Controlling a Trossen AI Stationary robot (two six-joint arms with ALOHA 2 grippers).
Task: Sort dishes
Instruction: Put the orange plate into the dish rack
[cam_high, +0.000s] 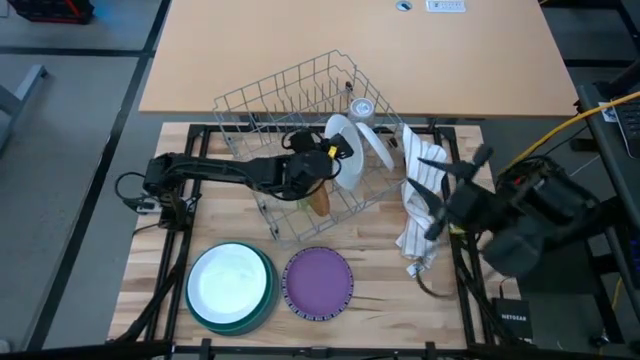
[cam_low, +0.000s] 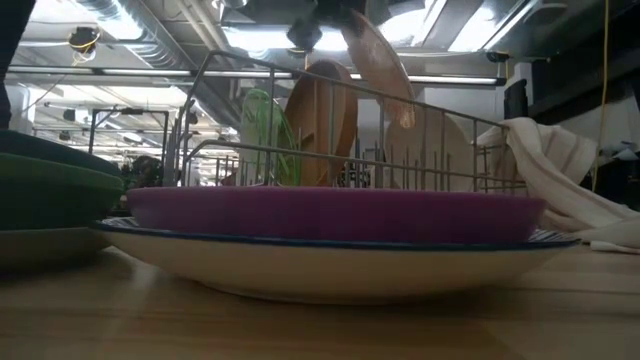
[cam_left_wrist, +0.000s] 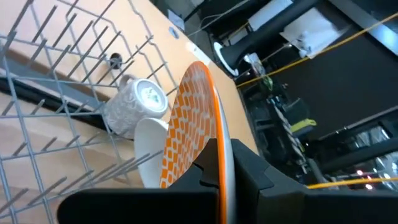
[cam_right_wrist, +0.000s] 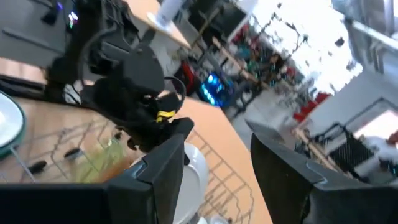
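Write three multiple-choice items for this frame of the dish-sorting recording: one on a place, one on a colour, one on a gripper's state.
1. Where is the round purple plate?
A. standing in the grey wire rack
B. flat on a blue-rimmed white plate, right of the stack topped by a white plate
C. under the white striped cloth

2. What pattern has the plate in the left gripper?
A. orange-patterned plate
B. plain teal
C. plain grey

3. How is the right gripper?
A. shut on the cloth
B. shut on a plate
C. open, empty

Key: 1 B, the high view shows it flat beside the stack; 2 A, the left wrist view shows orange checks; 3 C, its fingers stand apart with nothing between.
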